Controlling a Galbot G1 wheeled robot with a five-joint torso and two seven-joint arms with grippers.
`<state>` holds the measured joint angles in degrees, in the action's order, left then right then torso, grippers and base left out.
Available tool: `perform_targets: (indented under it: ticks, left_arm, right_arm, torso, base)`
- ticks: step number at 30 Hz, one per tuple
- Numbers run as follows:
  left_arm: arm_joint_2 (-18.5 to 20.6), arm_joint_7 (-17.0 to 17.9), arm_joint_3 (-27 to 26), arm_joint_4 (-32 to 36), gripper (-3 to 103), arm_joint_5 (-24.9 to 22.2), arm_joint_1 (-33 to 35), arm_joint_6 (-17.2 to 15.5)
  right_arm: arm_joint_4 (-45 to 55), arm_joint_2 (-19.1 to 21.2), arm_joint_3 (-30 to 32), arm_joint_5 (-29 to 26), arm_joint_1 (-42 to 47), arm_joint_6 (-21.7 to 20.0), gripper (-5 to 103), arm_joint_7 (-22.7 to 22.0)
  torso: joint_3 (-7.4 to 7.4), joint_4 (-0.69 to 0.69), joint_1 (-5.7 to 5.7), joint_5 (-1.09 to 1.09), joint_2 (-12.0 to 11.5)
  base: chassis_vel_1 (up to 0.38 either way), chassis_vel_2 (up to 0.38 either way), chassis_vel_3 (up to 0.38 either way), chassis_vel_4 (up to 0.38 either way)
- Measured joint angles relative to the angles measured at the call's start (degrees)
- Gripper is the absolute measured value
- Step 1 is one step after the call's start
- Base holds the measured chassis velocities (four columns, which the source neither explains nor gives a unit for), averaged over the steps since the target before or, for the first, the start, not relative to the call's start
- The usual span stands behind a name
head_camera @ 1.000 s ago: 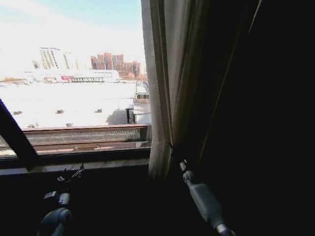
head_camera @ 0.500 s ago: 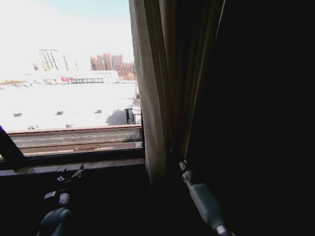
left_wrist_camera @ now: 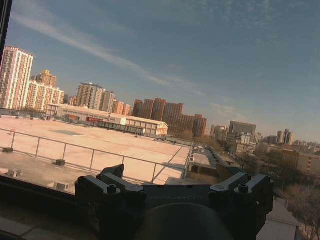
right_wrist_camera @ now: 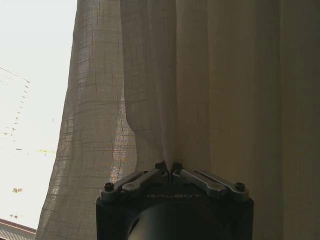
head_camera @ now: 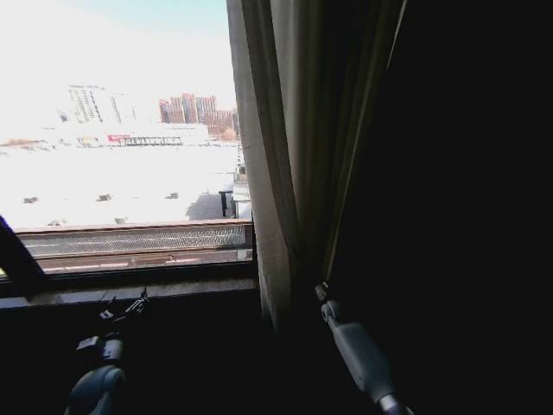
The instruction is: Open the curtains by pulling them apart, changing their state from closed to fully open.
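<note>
The window (head_camera: 121, 156) takes up the left half of the head view, its glass uncovered and the city rooftops showing through. The curtains (head_camera: 285, 156) hang as a gathered bundle of pleats at the right edge of that glass, running from the top of the view down past the sill (head_camera: 130, 290); to the right of the bundle everything lies in deep shadow and cannot be read.

The right arm reaches forward and up to the lower part of the bundle. The right end effector (right_wrist_camera: 169, 167) has its two fingers drawn together at the tips, with a fold of the sheer fabric pinched between them. The left end effector (left_wrist_camera: 175, 192) sits low by the sill, facing out through the glass, its fingers spread wide and holding nothing.

Risks from this state:
- The grip takes only a narrow fold at the very fingertips. A quick sideways pull would probably let the thin cloth slide out.
- The pull acts low on the panel. The hem may swing over while the top of the panel lags, leaving the curtains short of fully open.
- Hard tension on a fine weave could snag or distort it at the pinch point.
</note>
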<state>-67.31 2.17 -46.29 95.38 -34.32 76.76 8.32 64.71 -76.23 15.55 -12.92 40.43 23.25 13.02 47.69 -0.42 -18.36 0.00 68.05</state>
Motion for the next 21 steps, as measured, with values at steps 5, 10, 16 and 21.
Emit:
perform_targets:
  ticks: [5,10,16,21]
  left_arm:
    - [0.00,0.00,0.01,0.00,100,0.00,0.00,0.00]
    - [0.00,0.00,0.02,0.00,100,0.00,-0.01,0.00]
    - [0.00,0.00,0.02,0.00,100,0.00,0.00,0.00]
    - [0.00,0.00,0.01,0.00,100,0.00,0.01,0.00]
  right_arm:
    - [-0.05,0.00,-0.03,0.66,-0.07,0.57,0,-1.00]
    - [-0.47,0.02,-0.09,1.27,-0.41,0.69,0,-0.28]
    - [-2.11,-0.27,0.25,1.91,-1.20,-0.62,0,-1.45]
    - [-3.02,0.26,0.96,2.18,-1.64,-1.77,0,-3.47]
  torso:
    - [0.00,0.00,0.00,0.00,0.00]
    - [0.03,0.00,-0.08,0.00,-0.03]
    - [0.00,0.00,0.00,0.01,-0.01]
    - [-0.02,0.01,0.04,0.00,0.02]
  base:
    - [-0.129,0.163,0.099,-0.140]
    - [-0.092,0.084,0.089,-0.083]
    - [-0.012,0.010,0.009,-0.009]
    - [-0.042,-0.020,0.034,0.014]
